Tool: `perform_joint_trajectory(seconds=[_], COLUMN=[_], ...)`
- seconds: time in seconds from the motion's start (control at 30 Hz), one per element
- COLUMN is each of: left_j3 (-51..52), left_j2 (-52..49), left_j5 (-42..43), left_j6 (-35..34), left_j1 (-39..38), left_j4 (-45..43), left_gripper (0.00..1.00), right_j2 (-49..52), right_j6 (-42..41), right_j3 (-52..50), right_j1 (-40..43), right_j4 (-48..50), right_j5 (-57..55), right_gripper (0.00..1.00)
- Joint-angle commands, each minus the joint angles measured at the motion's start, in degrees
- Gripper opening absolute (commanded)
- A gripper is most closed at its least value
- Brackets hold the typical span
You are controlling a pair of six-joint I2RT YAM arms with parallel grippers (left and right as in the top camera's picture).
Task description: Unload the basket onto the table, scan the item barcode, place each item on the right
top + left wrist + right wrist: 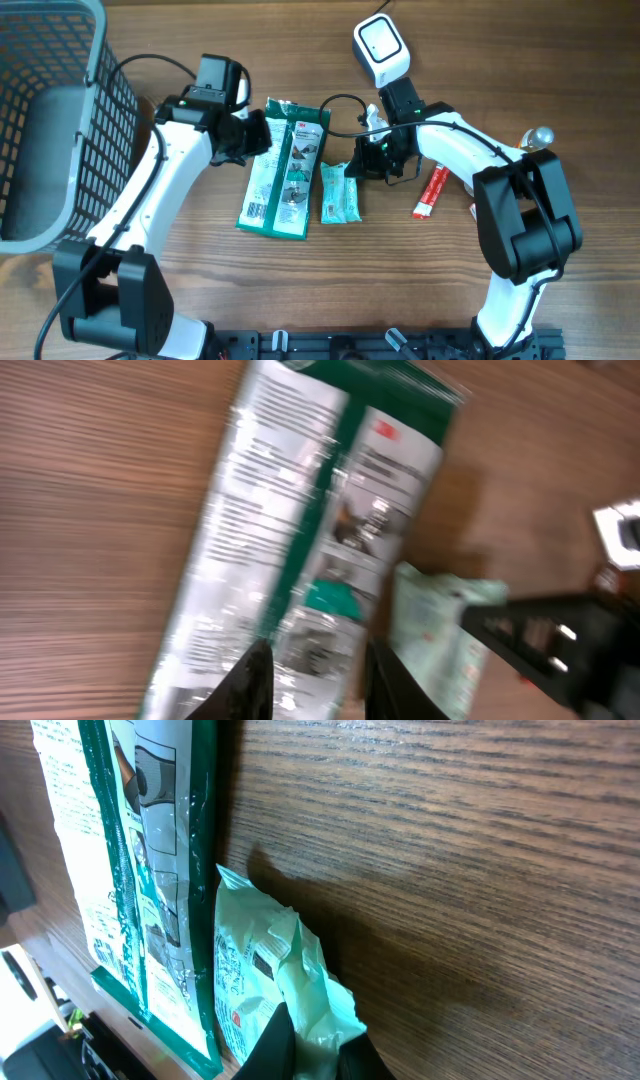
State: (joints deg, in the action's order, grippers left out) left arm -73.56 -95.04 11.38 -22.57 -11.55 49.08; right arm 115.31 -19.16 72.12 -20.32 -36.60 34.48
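Observation:
A large green and white package lies flat mid-table, with a barcode near its lower left corner. My left gripper hovers at its upper left edge. In the left wrist view the gripper is open, its two fingers apart above the package with nothing between them. A small mint green packet lies right of the package. My right gripper is shut on its upper end; in the right wrist view the gripper pinches the crumpled edge of the packet. The white barcode scanner stands at the back.
A grey mesh basket fills the far left. A red stick-shaped item lies right of my right gripper, with a small silver ball object beyond it. Black cables run along my two arms.

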Motion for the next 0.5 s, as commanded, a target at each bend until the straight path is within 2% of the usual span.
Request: perform_joint_trajectory(seconds=[0.0,0.17,0.47], left_j3=[0.26,0.68,5.60], left_j2=[-0.57,-0.59,-0.66], left_j5=[-9.99,-15.39,-18.69], left_j6=[1.11,1.09,-0.15], left_j1=[1.36,1.44,1.46], left_j4=[-0.13,0.37,-2.43], left_gripper=[0.22,0.19,0.19], right_j2=[1.49,1.49,1.49], right_j6=[1.01,1.03,1.03], right_j3=[-0.63,-0.63,-0.63], right_j1=[-0.57,-0.57,-0.57], right_j4=[0.35,0.31,0.26], right_j5=[-0.35,-0.35,-0.35], right_gripper=[0.04,0.04,0.04])
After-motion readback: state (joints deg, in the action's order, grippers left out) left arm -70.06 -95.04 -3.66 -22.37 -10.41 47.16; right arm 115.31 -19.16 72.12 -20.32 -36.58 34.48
